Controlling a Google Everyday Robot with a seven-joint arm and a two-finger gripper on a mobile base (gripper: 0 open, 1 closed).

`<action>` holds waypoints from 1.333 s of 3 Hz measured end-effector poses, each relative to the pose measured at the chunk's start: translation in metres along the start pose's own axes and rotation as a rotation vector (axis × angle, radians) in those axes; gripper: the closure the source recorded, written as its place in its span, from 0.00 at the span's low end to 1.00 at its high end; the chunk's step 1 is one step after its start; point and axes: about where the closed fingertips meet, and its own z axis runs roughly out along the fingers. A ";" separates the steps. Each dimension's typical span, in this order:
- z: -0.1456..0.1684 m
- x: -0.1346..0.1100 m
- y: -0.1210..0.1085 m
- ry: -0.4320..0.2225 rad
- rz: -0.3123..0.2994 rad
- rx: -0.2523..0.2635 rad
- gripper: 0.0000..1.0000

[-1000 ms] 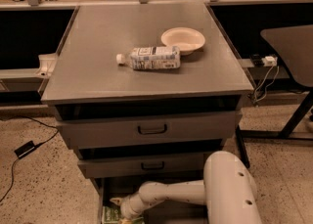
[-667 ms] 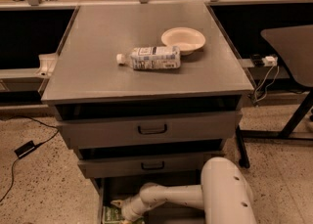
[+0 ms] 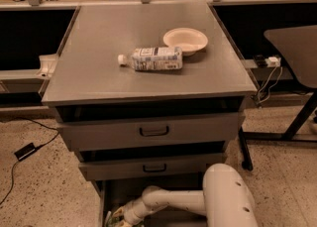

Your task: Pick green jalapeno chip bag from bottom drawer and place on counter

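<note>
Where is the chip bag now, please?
In the bottom drawer: the green jalapeno chip bag lies inside it, with the gripper down beside it.

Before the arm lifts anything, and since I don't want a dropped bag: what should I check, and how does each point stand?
1. Bottom drawer pulled out far enough to reach in: ok.
2. Gripper down inside the drawer at the chip bag: ok.
3. Bag firmly held: cannot tell; the contact is at the very edge of the view.
4. Free landing spot on the counter: ok; bare surface left of the bottle and bowl.
5. Way up clear of the middle drawer, which stands slightly out above the arm: cannot tell; probably draw back before rising.
</note>
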 end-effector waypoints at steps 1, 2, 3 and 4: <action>-0.017 -0.024 -0.002 -0.044 -0.079 0.049 0.78; -0.057 -0.068 -0.008 -0.111 -0.225 0.176 1.00; -0.120 -0.097 -0.002 -0.127 -0.326 0.342 1.00; -0.169 -0.127 0.017 -0.123 -0.382 0.446 1.00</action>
